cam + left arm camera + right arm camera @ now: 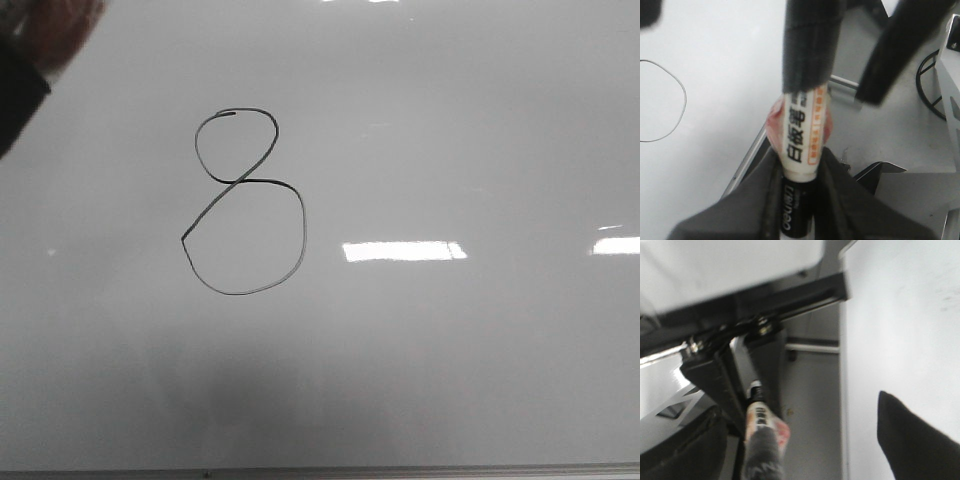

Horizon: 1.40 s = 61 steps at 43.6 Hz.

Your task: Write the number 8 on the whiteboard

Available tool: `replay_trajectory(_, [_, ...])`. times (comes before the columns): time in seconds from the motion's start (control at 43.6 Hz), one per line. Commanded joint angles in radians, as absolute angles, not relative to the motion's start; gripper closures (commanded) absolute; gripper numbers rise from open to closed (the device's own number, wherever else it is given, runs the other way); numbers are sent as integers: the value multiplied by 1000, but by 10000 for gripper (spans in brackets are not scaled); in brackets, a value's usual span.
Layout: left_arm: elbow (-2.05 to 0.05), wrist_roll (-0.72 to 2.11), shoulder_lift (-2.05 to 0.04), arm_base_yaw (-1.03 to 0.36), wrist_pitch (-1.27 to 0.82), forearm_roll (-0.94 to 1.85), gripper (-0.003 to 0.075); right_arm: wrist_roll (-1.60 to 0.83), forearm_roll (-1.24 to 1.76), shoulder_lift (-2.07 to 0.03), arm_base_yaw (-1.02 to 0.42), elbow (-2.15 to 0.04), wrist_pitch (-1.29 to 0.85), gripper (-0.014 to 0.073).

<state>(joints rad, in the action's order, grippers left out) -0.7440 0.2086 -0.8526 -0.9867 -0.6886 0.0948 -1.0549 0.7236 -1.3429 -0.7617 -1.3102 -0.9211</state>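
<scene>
Shows a thin black hand-drawn number 8 [240,182] left of centre on the large glossy pale grey-white whiteboard [450,120], small loop above, larger loop below with a pointed left corner. In the left wrist view, catches only one curved stretch of that line [684,95], cut off at the picture's edge. Finds the left jaws clenched on the black end of a white-bodied whiteboard marker with orange-framed black lettering [801,135], off the board's edge. Cannot make out the marker's far end, hidden under a blurred dark shape [807,45]. Cannot identify a pinkish blur [772,125] pressed against the barrel. Leaves equally unclear a smeared pink-and-dark form [45,45] in the front view's upper left corner. In the right wrist view, shows the right jaws only as two dark, cropped masses, spread apart and holding nothing; picks out the marker [758,417] again, dim and unfocused.
</scene>
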Motion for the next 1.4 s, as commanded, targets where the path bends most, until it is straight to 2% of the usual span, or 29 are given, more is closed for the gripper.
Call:
replay_trajectory(0.0, [-779, 178, -881, -975, -631, 95, 741, -1019, 772, -1252, -704, -1341, -870, -20])
replay_trajectory(0.161, [-779, 110, -951, -865, -631, 95, 741, -970, 771, -1116, -566, -1279, -879, 64])
replay_trajectory(0.252, [-780, 81, -976, -753, -631, 95, 741, -957, 771, -1011, -491, -1178, -864, 118])
replay_trajectory(0.39, [-780, 61, -1006, -506, -631, 92, 741, -889, 771, -823, -364, -959, -820, 207])
replay_trajectory(0.62, [-780, 61, -1058, -138, -577, 86, 741, -736, 771, -472, -201, -601, -675, 465])
replay_trajectory(0.78, [-778, 61, -1139, -7, -522, 86, 741, -725, 771, -293, -142, -446, -586, 657])
replay_trajectory(0.941, [-778, 61, -1253, 38, -449, 86, 741, -722, 771, -208, -131, -375, -533, 655])
replay_trajectory(1.239, [-778, 61, -1413, 70, -214, 107, 741, -722, 771, -205, -131, -364, -535, 655])
replay_trajectory(1.377, [-785, 61, -1465, 70, -171, 108, 741, -722, 771, -205, -131, -364, -538, 655])
